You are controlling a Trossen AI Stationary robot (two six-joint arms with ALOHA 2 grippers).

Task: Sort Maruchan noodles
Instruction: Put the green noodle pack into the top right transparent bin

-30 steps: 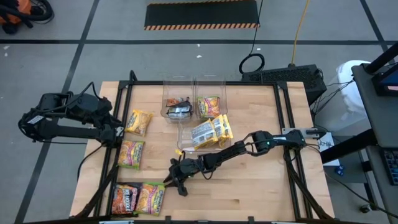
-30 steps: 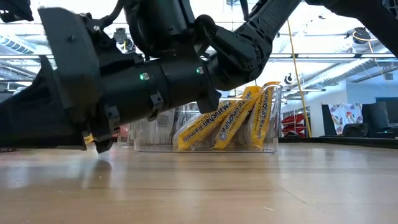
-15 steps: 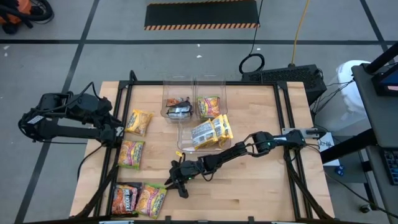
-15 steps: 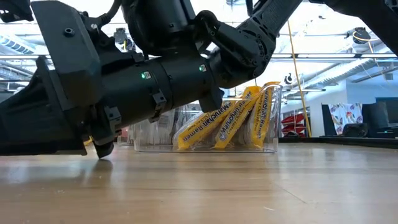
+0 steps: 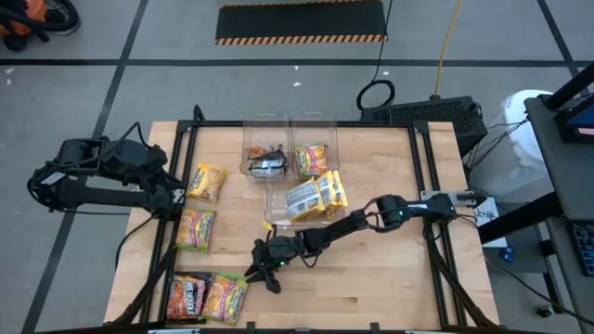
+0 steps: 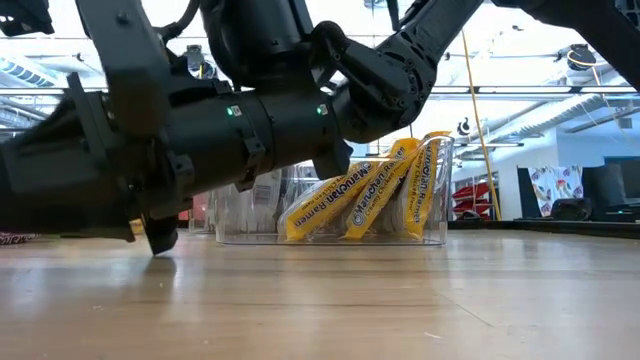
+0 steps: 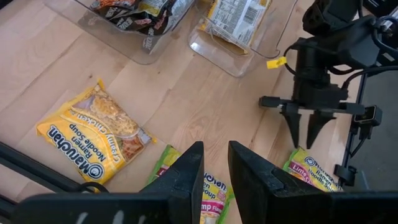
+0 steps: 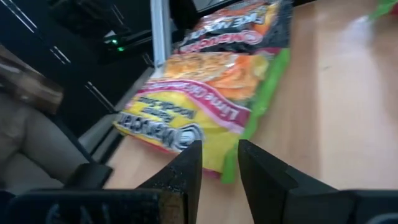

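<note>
— At the table's near edge, our right pincer point(image 5: 266, 278) hangs open; where's the target?
— Lime-green flat plastic noodle packet point(image 5: 227, 295), just beside at eight o'clock, long axis twelve-to-six.

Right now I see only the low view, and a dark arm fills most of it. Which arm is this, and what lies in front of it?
Observer: It is the right arm, reaching across toward the table's left side; a lime-green noodle packet lies just ahead of its jaws.
Operator: Do the jaws hold anything?
Observer: No, they stand open and empty.
Operator: And the left arm?
Observer: It waits at the table's left edge, near a yellow packet.
</note>
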